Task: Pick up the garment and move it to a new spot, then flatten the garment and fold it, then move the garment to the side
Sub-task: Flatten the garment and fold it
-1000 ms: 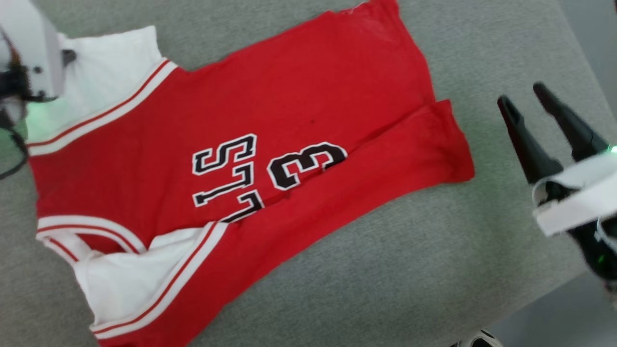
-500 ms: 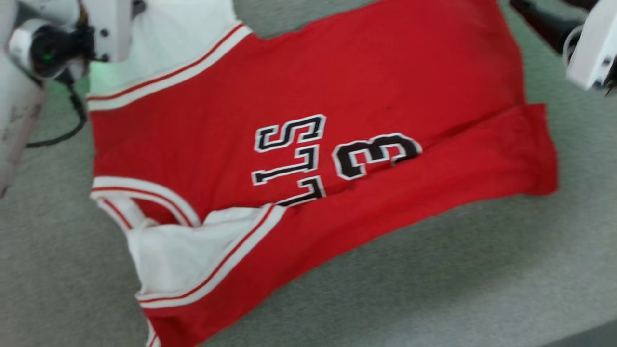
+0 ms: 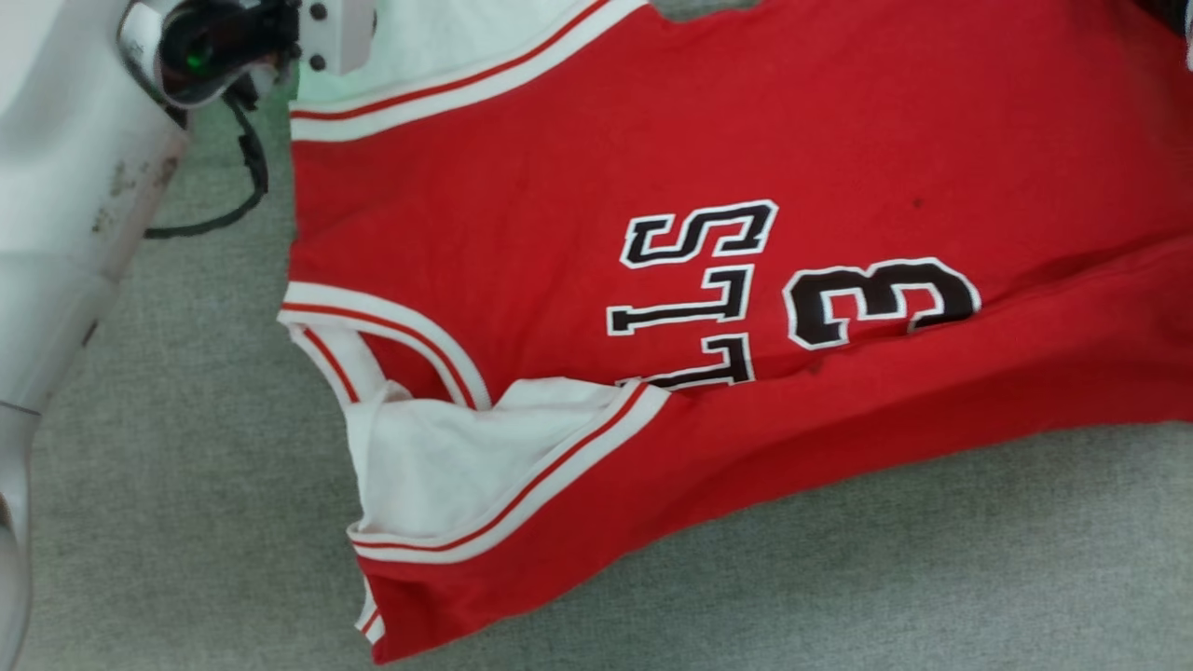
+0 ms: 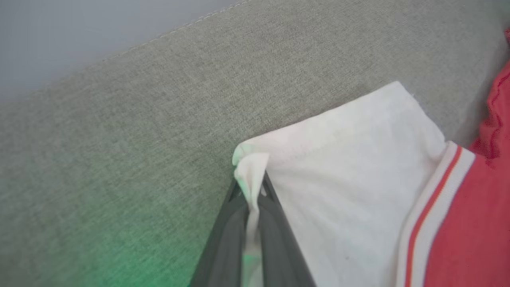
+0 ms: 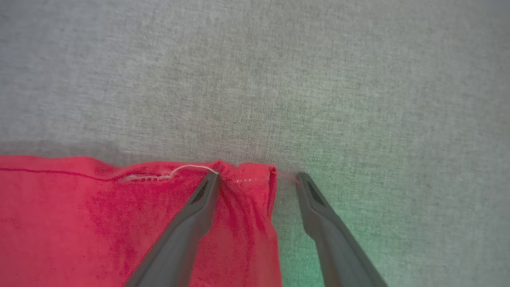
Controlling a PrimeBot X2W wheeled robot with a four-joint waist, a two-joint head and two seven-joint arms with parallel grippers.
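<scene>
Grasps white sleeve corner [image 4: 255, 167] of red jersey-style T-shirt [image 3: 559, 214] in clenched left hand [image 4: 252, 188]; holds right hand [image 5: 258, 177] released, astride red hem corner [image 5: 249, 205] on grey fabric surface [image 3: 839, 578]

**A:** Any writing to log?

**B:** Head view, chest of the red jersey [image 3: 559, 186], right of centre. Black block characters with white outlines, all lying sideways.

**A:** Reading?

**B:** Top to bottom: letter S [image 3: 699, 233], letter L [image 3: 685, 309], then a second L [image 3: 713, 363] with its lower part cut off by a red fold. To their right is a larger numeral 3 [image 3: 881, 300], its lower right edge tucked under the same fold.

**A:** A full word?

**B:** Can't tell. The fold hides anything below.
</scene>
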